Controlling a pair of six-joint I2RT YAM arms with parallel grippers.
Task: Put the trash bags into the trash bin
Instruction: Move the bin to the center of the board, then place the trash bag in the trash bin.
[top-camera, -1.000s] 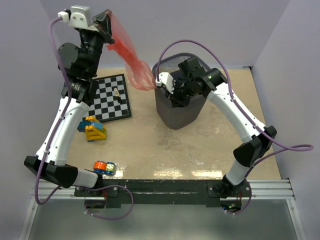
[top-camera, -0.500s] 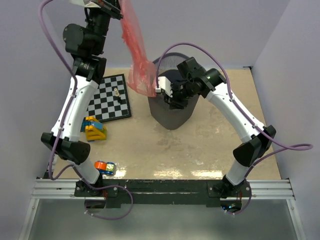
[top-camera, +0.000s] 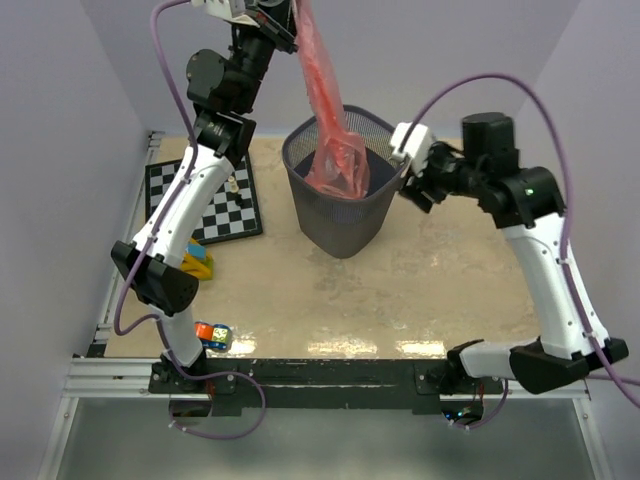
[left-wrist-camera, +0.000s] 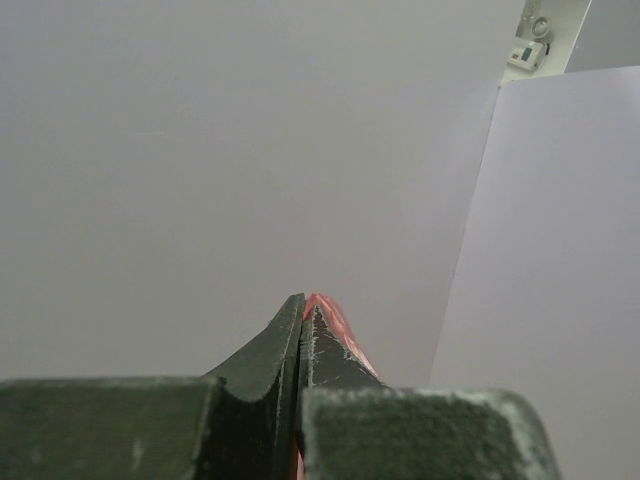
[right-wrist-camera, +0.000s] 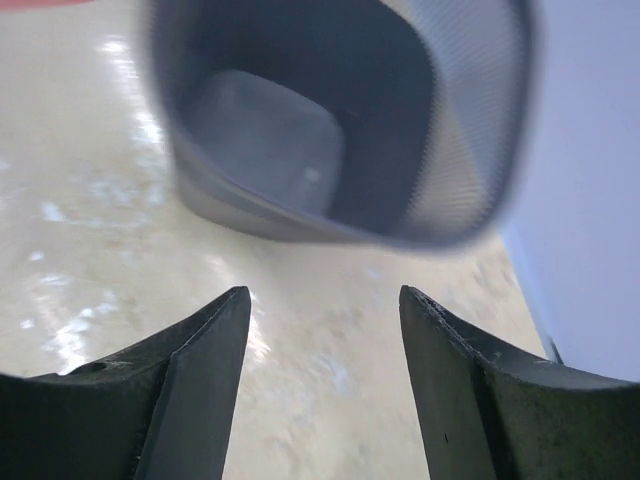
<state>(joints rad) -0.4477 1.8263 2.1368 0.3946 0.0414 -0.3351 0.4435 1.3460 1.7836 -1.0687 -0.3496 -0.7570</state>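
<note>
No text, label, brand, number or sign can be read in any view. The small white box (left-wrist-camera: 527, 52) mounted high on the wall in the left wrist view carries a teal patch, but it is too small to tell whether it bears any writing.

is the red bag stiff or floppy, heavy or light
Probably floppy: the trash bag hangs limp from the left gripper and crumples in the trash bin. Likely very light, since it looks like thin translucent film.
</note>
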